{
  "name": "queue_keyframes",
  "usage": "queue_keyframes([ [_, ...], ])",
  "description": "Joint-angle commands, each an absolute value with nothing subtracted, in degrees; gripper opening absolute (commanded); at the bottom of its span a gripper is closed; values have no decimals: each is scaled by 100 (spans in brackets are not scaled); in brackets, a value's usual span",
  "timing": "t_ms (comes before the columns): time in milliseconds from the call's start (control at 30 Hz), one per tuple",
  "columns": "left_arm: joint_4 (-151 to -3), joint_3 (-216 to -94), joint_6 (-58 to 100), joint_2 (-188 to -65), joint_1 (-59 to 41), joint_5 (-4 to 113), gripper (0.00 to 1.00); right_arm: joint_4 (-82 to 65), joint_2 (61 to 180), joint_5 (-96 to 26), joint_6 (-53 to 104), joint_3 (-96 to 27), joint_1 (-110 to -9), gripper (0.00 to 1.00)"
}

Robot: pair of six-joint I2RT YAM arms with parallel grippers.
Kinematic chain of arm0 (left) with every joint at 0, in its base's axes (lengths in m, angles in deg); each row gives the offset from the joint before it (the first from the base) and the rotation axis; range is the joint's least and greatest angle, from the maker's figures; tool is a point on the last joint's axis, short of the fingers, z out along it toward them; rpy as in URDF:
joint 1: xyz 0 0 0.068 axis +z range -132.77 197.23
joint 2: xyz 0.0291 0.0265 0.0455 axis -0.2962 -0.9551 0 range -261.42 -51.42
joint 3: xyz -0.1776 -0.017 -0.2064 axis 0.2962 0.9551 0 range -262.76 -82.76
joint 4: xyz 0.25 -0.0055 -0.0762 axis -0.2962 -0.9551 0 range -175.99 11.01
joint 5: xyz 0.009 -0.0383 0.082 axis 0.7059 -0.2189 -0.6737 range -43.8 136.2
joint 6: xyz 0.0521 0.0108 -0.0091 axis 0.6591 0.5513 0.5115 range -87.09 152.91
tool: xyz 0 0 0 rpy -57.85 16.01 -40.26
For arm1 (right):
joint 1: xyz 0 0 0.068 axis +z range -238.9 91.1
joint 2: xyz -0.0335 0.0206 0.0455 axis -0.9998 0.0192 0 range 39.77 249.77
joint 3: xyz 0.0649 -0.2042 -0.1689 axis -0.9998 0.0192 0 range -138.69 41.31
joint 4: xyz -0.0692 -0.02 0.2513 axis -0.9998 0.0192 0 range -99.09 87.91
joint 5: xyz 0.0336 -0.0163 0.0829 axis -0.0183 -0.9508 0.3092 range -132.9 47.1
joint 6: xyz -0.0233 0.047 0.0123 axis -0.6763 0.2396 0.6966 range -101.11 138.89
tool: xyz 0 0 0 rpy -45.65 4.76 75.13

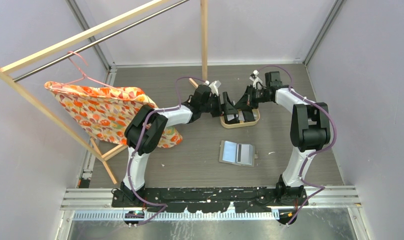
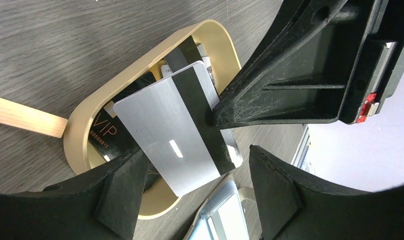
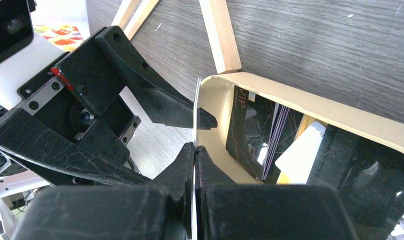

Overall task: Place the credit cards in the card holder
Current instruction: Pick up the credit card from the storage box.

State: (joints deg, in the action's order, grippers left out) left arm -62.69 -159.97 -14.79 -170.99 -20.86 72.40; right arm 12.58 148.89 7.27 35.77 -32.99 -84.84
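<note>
Satiny silver plastic card (image 2: 165, 145), smooth pale wooden tray (image 2: 80, 130) — scuffed matt-black plastic fingers (image 2: 115, 200), grey wood-grain table (image 2: 65, 40)

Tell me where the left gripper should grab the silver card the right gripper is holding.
Probably best: pinch the silver card by its opposite edges, away from the part of the black stripe the right gripper clamps, coming from the opposite side; it's thin.

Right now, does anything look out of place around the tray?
One silver card stands on edge over the tray, pinched by the shut right gripper, with the open left gripper straddling it. Nothing looks spilled or damaged.
</note>
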Motion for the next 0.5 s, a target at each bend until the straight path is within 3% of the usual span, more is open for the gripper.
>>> queue_keyframes([
  [0,-5870,-16082,-1538,-16953,-2112,7321,75,1209,14522,661,3524,-3353,-8426,3],
  [467,-6577,-16500,-1450,-17151,-2241,6971,71,1041,14392,473,3703,-3269,-8381,6],
])
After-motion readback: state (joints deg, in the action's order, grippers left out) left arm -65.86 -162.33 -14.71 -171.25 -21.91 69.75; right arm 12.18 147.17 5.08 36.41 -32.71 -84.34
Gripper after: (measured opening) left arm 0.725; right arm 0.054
